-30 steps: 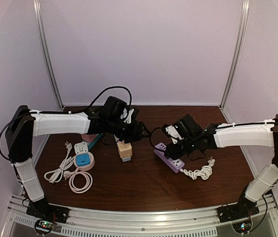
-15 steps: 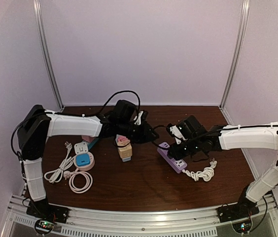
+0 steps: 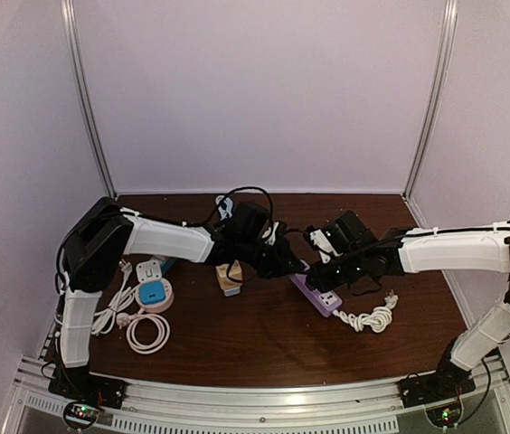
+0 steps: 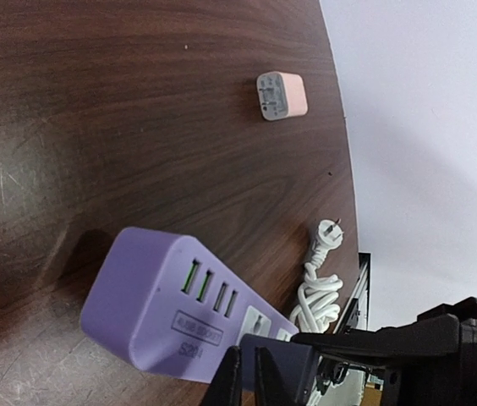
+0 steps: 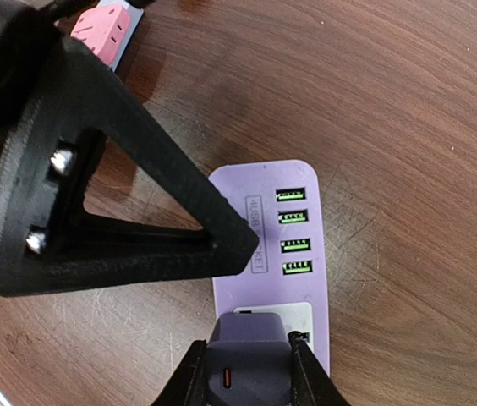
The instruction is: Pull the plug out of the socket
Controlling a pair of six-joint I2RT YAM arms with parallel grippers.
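Nearest the arms, a knotted white cable lies on the worktop, just beside the purple power strip. Off to the left lie white cord loops and a blue charger, well out of the way. The dark plug sits in the strip's socket, so the pull is not done yet. The right gripper has its jaws squeezed on the plug's two sides. The left gripper has its jaws almost together, holding nothing, over the strip's far end. It is very near the plug and could crowd the pull. Farther off is a small pink adapter.
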